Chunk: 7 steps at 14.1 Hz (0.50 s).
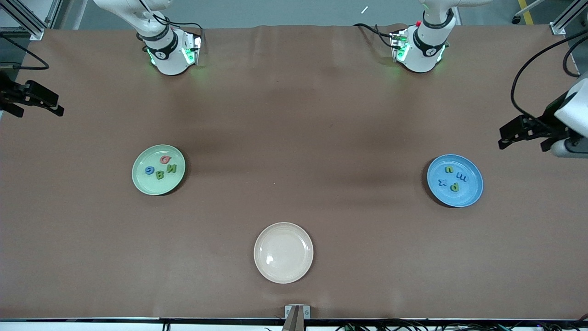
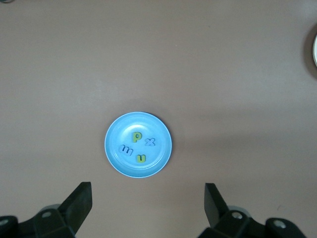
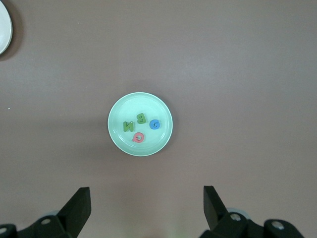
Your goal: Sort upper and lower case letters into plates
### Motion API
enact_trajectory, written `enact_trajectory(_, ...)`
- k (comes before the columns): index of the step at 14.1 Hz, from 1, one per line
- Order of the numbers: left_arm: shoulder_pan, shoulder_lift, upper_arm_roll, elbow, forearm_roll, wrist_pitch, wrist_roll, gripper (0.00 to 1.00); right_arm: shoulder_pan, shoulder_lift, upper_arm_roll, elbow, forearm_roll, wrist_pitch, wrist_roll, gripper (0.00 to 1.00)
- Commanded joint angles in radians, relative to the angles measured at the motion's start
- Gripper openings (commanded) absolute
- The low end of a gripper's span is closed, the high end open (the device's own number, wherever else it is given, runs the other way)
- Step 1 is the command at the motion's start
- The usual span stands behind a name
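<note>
The pale green plate (image 1: 143, 185) (image 3: 148, 105) holds the pink Q (image 1: 165, 159), blue G (image 1: 149, 170), green B (image 1: 159, 174) and green N (image 1: 172, 168). The bright blue plate (image 1: 476, 191) (image 2: 115, 154) at the left arm's end holds the green p (image 1: 455, 187), green n (image 1: 449, 169), blue m (image 1: 462, 178) and blue x (image 1: 442, 181). High up, my left gripper (image 1: 507, 135) (image 2: 148, 191) hangs open and empty beside the blue plate. My right gripper (image 1: 50, 103) (image 3: 147, 193) is also raised, open and empty, beside the green plate.
A cream-white plate (image 1: 283, 252) with nothing in it lies nearer the front camera, midway between the two coloured plates. Brown cloth (image 1: 294, 138) covers the table. The arms' bases (image 1: 172, 53) stand along the table's edge farthest from the front camera.
</note>
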Motion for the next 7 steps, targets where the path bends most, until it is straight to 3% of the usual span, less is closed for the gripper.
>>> enact_trajectory(1, 0.007, -0.028, 0.004, -0.033, -0.016, 0.021, 0.011, 1.00, -0.010, -0.041, 0.010, -0.039, 0.011, 0.010, -0.010, 1.00)
enact_trajectory(7, 0.008, -0.025, 0.004, -0.033, -0.016, 0.021, 0.013, 1.00, -0.012, -0.041, 0.010, -0.042, 0.007, 0.014, -0.011, 1.00)
